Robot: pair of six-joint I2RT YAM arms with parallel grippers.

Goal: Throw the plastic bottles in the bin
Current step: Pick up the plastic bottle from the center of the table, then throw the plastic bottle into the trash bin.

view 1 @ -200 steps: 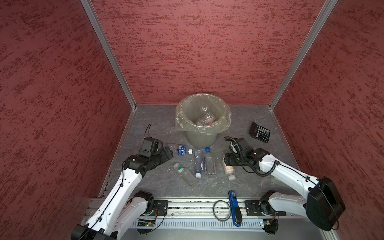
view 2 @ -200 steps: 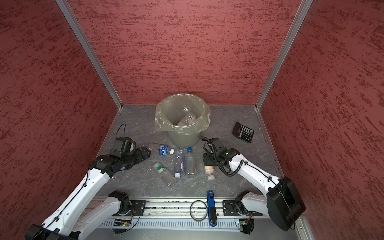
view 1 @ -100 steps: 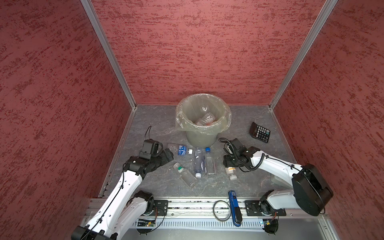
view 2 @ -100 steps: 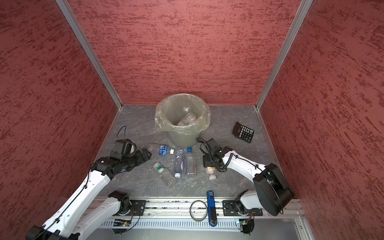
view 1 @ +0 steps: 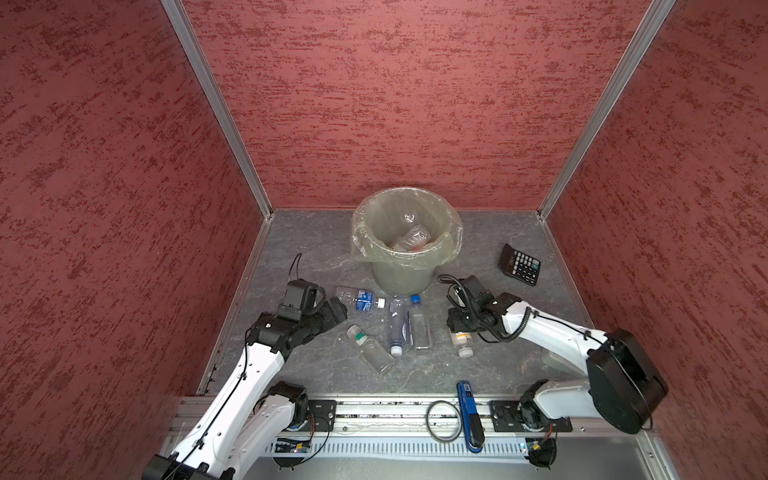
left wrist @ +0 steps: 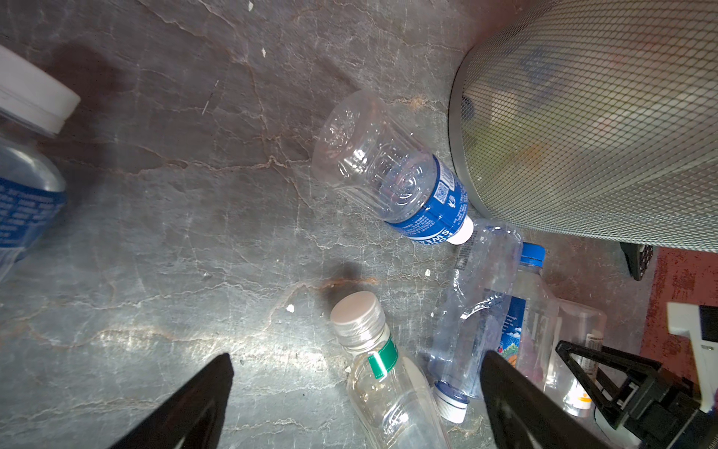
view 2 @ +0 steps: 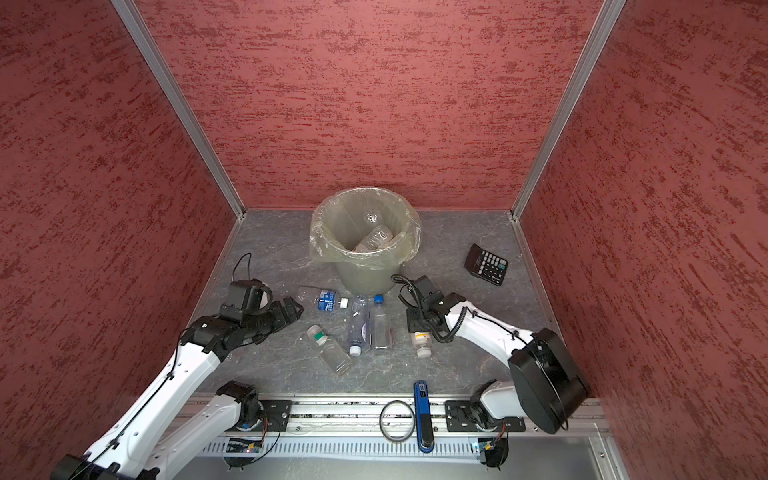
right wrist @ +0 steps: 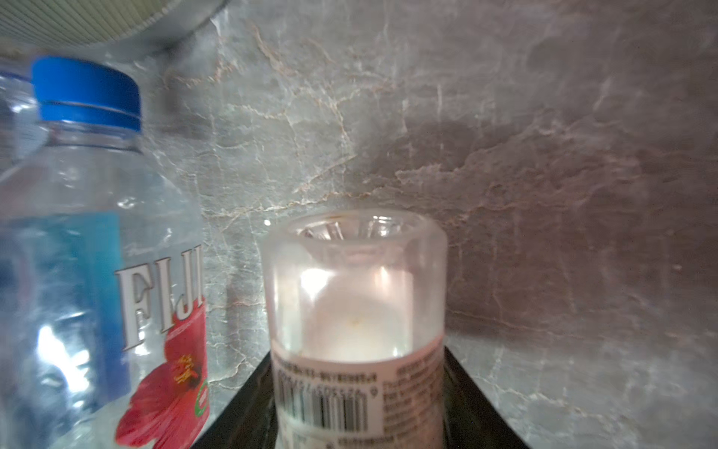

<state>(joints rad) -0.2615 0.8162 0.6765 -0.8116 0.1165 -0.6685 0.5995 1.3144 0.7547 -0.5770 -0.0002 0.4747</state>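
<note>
Right gripper [right wrist: 355,363] is clamping a small white-labelled bottle [right wrist: 357,311] lying on the floor [view 1: 316,249]; left gripper [left wrist: 357,354] is hanging wide open, holding nothing.

The clamped bottle's label is showing a barcode, its print too blurred to read; beside it the blue-capped bottle [right wrist: 97,272] is reading FIJI over a red flower, and the blue-label bottle [left wrist: 392,175] ahead of the left gripper is showing SWEA. These, a silver-capped bottle [left wrist: 380,369] with a green band and a crushed clear bottle [view 1: 395,328] are lying clustered on the grey marbled floor just before the bin [view 1: 399,274], which is holding further bottles [view 1: 409,241]. Red textured walls [view 1: 395,104] are enclosing three sides. A calculator [view 1: 519,270] is lying well apart near the right wall; a blue flat tool [view 1: 469,411] and black ring [view 1: 444,415] are resting at the front rail. Open floor is lying either side of the bin.
</note>
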